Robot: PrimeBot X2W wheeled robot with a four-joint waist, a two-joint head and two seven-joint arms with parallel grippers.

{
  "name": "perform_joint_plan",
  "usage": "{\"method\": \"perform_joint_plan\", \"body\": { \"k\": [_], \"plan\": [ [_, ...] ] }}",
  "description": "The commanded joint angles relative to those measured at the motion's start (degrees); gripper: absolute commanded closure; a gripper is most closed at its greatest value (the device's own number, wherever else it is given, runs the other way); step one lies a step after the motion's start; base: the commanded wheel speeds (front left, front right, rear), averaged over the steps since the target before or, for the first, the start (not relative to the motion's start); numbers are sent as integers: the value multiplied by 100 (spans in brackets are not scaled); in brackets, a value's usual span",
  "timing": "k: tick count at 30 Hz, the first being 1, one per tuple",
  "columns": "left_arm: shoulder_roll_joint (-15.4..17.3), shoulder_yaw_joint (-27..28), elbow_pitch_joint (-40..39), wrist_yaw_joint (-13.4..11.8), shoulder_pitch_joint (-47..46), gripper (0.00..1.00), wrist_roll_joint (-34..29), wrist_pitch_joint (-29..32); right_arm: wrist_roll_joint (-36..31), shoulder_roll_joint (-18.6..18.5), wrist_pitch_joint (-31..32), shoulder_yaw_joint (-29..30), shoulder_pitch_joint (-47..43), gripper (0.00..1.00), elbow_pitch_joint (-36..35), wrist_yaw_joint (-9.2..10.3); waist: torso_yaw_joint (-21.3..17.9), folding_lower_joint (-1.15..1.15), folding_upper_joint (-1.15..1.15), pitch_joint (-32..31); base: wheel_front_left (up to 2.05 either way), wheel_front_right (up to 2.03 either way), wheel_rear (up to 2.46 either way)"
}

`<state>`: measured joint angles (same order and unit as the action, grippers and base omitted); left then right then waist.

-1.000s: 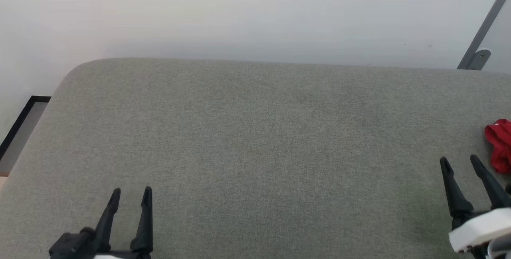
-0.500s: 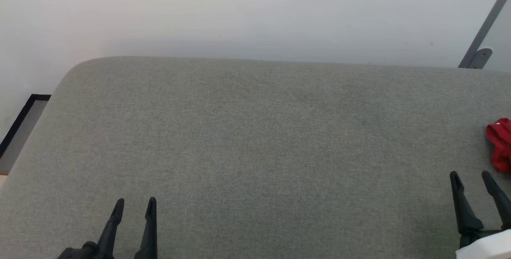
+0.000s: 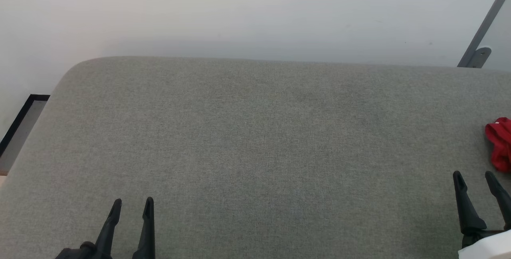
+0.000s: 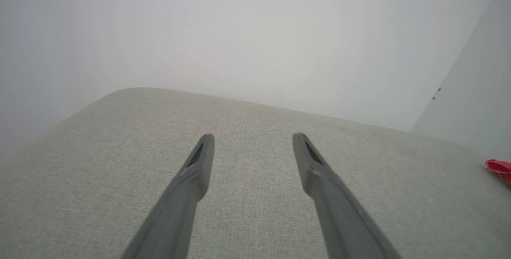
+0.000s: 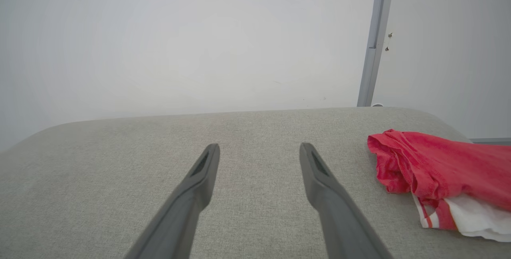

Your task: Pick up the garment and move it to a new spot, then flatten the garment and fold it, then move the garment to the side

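Observation:
The red garment (image 3: 501, 143) lies bunched at the right edge of the grey padded surface (image 3: 255, 139), cut off by the head view's border. In the right wrist view the garment (image 5: 435, 171) shows red folds with a white panel and red-and-white striped trim, to the right of my fingers. My right gripper (image 3: 475, 177) stands open just below and left of it, not touching; the same gripper (image 5: 259, 149) holds nothing. My left gripper (image 3: 131, 204) is open and bare at the lower left, also as (image 4: 252, 138). A sliver of the garment (image 4: 499, 167) shows at far right there.
A pale wall (image 3: 255, 11) rises behind the padded surface. A grey metal post (image 3: 481, 31) leans at the upper right. A dark-framed floor strip (image 3: 20, 127) lies past the surface's left edge.
Both grippers have drawn back toward the bottom of the head view; the right one has pulled down and slightly right, away from the garment. The garment has not moved.

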<state>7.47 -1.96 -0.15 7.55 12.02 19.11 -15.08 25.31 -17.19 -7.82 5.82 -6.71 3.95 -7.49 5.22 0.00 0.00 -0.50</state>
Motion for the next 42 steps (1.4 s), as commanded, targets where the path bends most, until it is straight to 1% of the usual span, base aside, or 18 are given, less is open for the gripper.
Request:
{"method": "perform_joint_plan", "body": {
  "k": [1,5,6,9,15,16,29,42],
  "plan": [
    [-4,24,12,-15,19,0,-37,-11,19,22,20,-7,-49,0,-40,1,-3,0,0,6,0,0,0],
    [-21,66,15,-15,-5,0,-39,-10,17,22,10,-16,-32,0,-72,1,-11,0,0,52,0,0,0],
    [-17,49,6,0,0,100,5,0,7,15,-1,-9,2,100,-33,0,-10,0,0,48,0,0,0],
    [-54,12,179,1,6,100,17,4,8,133,-1,-43,-18,100,130,0,-11,0,0,52,0,0,0],
    [-54,32,241,-13,-125,100,669,140,566,240,124,-27,98,100,202,0,-36,0,0,53,0,0,0],
    [-54,32,241,-13,-125,100,669,140,566,240,124,-27,98,100,202,0,-36,0,0,53,0,0,0],
    [-57,90,480,-5,-450,100,1925,429,1651,448,354,-9,318,100,340,0,-89,0,0,54,0,0,0],
    [-74,155,659,-3,-717,100,2989,688,2585,627,554,7,505,100,457,0,-142,0,0,56,0,0,0]
  ]
}}
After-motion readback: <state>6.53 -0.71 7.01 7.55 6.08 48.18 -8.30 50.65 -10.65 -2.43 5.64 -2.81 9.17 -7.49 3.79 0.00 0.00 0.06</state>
